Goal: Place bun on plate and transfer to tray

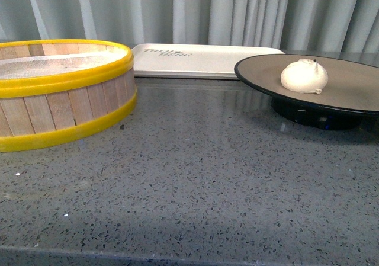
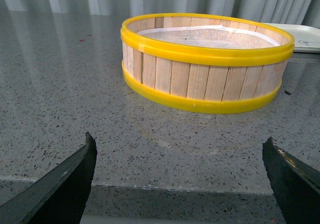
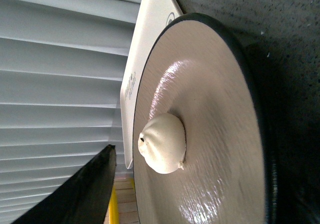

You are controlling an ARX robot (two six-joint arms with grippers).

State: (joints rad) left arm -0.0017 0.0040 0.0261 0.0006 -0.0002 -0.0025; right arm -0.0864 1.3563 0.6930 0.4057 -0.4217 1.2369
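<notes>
We see the left gripper with its two dark fingers spread wide apart and nothing between them but bare grey speckled counter. Straight ahead of it, well clear of the fingertips, stands the wooden steamer basket with its yellow bands, upright on the counter and lined with a pale mesh. Beyond the basket from this gripper, off to one side, a corner of the tray just shows.

Of the right gripper we see only one dark finger, so we cannot tell whether its jaws are spread or closed. It is not touching anything that we can make out. Just ahead of that finger lies the bun, off-white with a pinched top, sitting on the tan inside of the plate, near its middle. The plate's black rim is closer to this gripper than the tray, which lies beyond the plate and partly behind it.

From the front camera neither arm shows. There the plate stands on its black foot on the counter, apart from the tray, which lies flat further back towards the grey curtain, with the basket on the other side. The bun rests on the plate, not on the tray.
</notes>
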